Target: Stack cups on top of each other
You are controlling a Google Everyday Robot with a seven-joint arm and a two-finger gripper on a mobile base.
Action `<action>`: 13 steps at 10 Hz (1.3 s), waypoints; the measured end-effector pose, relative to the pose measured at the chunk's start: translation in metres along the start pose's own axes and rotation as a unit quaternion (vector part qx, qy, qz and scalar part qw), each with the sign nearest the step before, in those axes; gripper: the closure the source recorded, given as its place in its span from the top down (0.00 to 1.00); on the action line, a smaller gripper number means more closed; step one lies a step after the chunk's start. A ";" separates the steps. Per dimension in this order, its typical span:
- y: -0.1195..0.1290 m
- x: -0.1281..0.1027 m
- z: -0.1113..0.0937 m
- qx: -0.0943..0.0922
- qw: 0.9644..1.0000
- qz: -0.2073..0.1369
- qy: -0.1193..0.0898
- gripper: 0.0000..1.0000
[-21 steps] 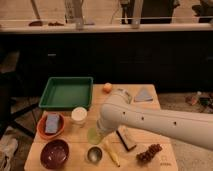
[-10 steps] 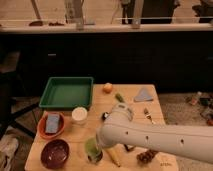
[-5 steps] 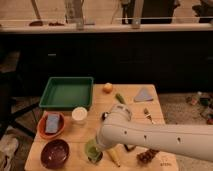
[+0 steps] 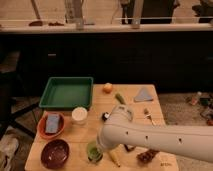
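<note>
The pale green cup (image 4: pixel 93 150) stands near the table's front edge, right of the dark red bowl (image 4: pixel 55 153). It sits on the spot where the silver cup stood; the silver cup is hidden beneath or behind it. My gripper (image 4: pixel 99 146) is at the end of the big white arm (image 4: pixel 150 137), which reaches in from the right. The gripper is right at the green cup and mostly covered by the wrist.
A green tray (image 4: pixel 66 92) is at the back left, with a white cup (image 4: pixel 79 115) in front of it. An orange bowl (image 4: pixel 42 131) holds a blue sponge. An orange (image 4: pixel 107 88), a grey cloth (image 4: pixel 144 94), a fork (image 4: pixel 148 116) and a banana (image 4: pixel 115 158) lie around the arm.
The arm swung down, carrying the green cup from mid-table to the silver cup's spot at the front. Over the last half second it has barely moved.
</note>
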 end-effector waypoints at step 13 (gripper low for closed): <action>0.003 0.001 0.007 0.004 1.000 0.004 -0.007 0.03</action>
